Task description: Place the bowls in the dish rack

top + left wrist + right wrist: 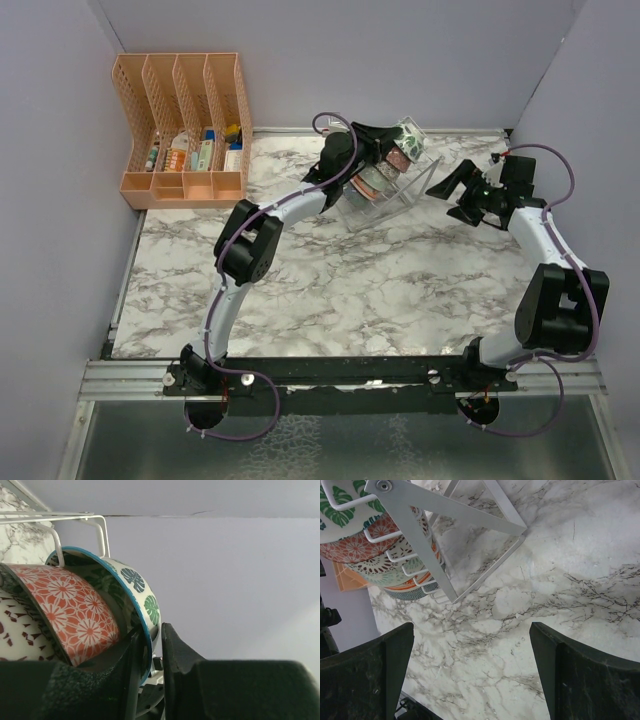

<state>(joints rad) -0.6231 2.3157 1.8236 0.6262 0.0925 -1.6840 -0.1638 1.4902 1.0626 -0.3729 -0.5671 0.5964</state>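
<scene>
The white wire dish rack [400, 198] stands at the back middle of the table. The red-patterned bowl [70, 610] and the brown-grey bowl [12, 630] stand on edge in its slots. My left gripper [152, 632] is opening around the rim of the teal-green leaf bowl [140, 587], letting it go on edge at the rack's far end, just behind the red bowl; in the top view the gripper [385, 140] is over the rack. My right gripper [470, 670] is open and empty over bare table, right of the rack [435, 545].
An orange slotted organizer [185, 130] with small items stands at the back left corner. Grey walls close in the back and both sides. Marble tabletop [350, 290] lies between the rack and the arm bases.
</scene>
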